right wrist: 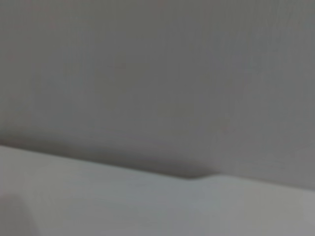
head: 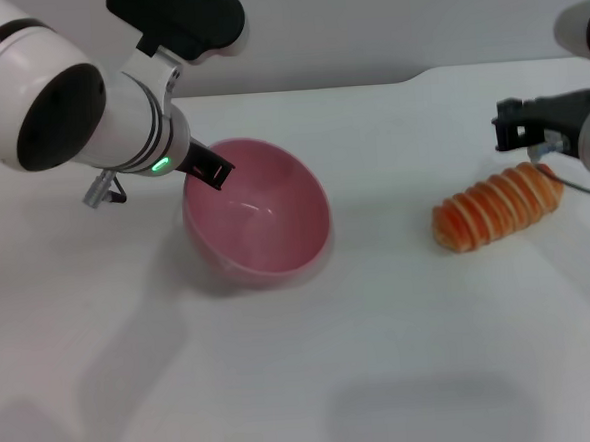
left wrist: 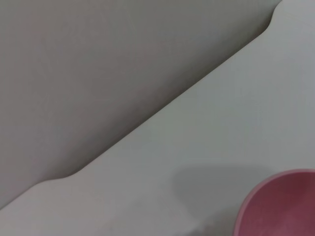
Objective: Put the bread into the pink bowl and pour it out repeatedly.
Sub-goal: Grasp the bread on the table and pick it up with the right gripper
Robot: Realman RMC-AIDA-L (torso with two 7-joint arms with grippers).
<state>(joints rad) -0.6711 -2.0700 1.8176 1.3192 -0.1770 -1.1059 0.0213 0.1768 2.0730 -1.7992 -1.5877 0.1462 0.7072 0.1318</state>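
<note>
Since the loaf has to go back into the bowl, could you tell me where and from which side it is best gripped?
I would grip the bread across its middle, from above, fingers closing on its long sides. It lies flat on the table, angled, and the right gripper is by its far end.

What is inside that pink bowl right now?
Nothing that shows: the pink bowl, tipped toward the camera, has a bare glossy inside. The left gripper covers a bit of its rim. The bread lies on the table.
</note>
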